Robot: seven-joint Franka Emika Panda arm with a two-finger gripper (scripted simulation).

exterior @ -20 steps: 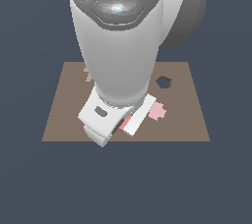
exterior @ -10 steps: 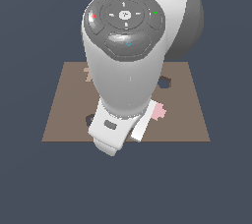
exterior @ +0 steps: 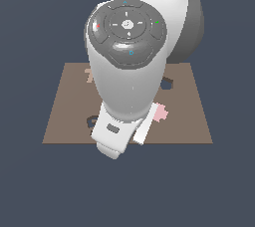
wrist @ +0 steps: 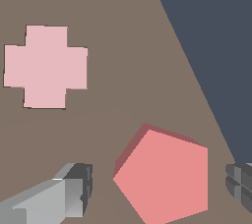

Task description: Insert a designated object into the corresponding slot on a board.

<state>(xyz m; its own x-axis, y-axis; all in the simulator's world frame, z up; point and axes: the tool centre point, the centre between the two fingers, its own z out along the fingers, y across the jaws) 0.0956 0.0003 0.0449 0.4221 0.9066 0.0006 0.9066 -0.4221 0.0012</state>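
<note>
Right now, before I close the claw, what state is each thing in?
Claw: open, one finger on either side of the red pentagon, no contact visible.
Red pentagon: lying flat on the board, not gripped, not in any slot.
Pink cross piece: flat on the board, apart from the pentagon.
Board: flat; dark slot open and unfilled.

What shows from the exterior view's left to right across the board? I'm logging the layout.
Dark spiral hole → robot arm covering the middle → pale pink cross piece → dark pentagon slot, all on the brown board.
</note>
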